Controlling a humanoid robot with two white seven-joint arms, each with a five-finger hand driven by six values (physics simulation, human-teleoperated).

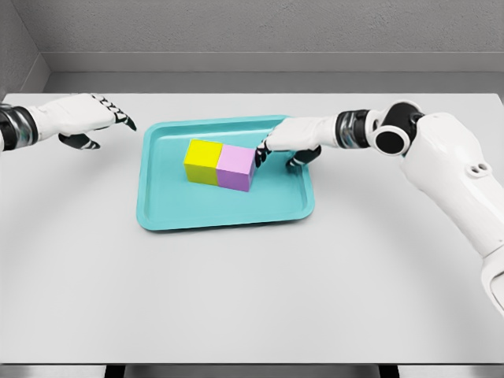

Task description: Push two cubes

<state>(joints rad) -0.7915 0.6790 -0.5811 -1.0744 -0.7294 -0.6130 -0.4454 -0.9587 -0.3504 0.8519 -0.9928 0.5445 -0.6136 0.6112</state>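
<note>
A teal tray [224, 216] is seen lying flat on a white table [236, 299], slightly left of the middle. Inside the tray, toward its far half, a yellow cube [203, 161] and a pink cube [235, 168] are set side by side with their facing sides touching, the yellow one to the left. The right hand [290, 140] is reached in over the tray's far right corner, its arm entering from the right edge; its fingers are extended and held together, nothing is grasped, and the dark fingertips [261, 153] are placed against the right side of the pink cube, near its upper edge. The thumb is seen curled below the palm. The left hand [83, 118] is held above the table just left of the tray, apart from it, with its fingers stretched out toward the tray's rim and nothing held in them. A grey wall [252, 31] is seen behind the table.
</note>
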